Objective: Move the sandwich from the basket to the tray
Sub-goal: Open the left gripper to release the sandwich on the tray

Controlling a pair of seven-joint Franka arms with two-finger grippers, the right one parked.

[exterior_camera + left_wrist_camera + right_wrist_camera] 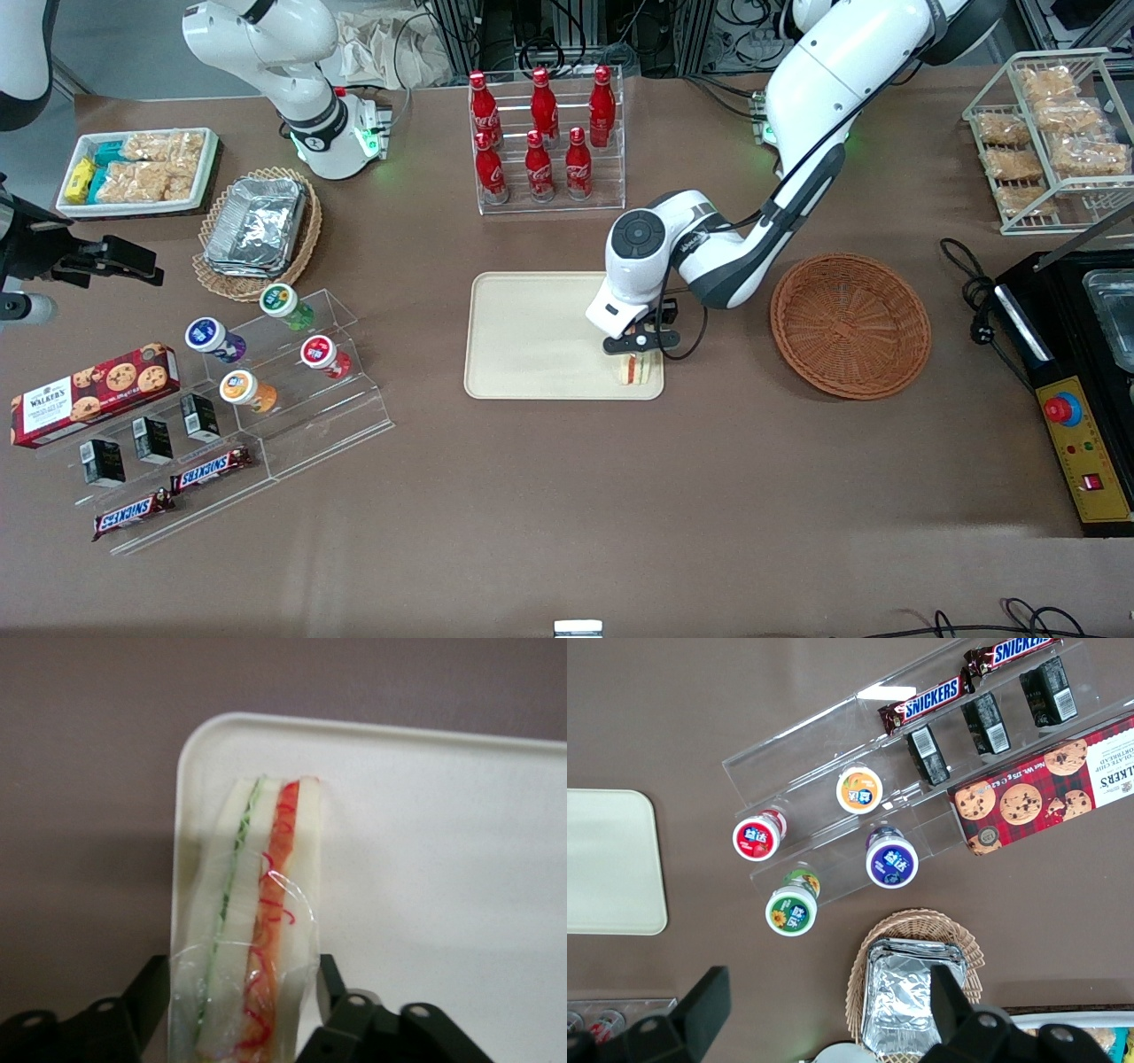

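The sandwich point(632, 370), a wrapped white wedge with red and orange filling, rests on the cream tray point(532, 337) at its corner nearest the front camera and toward the working arm's end. My left gripper point(640, 347) is right above it, shut on the sandwich. In the left wrist view the sandwich point(266, 904) lies on the tray point(443, 859) by its rounded corner, and the black fingers point(152, 992) press its clear wrap on both sides, with the gripper point(244, 997) around its near end. The reddish-brown basket point(850, 323) stands empty beside the tray, toward the working arm's end.
A rack of red cola bottles point(545, 142) stands farther from the camera than the tray. A clear stand with yoghurt cups point(283, 354) and snacks, and a tan basket of foil containers point(257, 230), lie toward the parked arm's end. A control box point(1085, 443) sits at the working arm's end.
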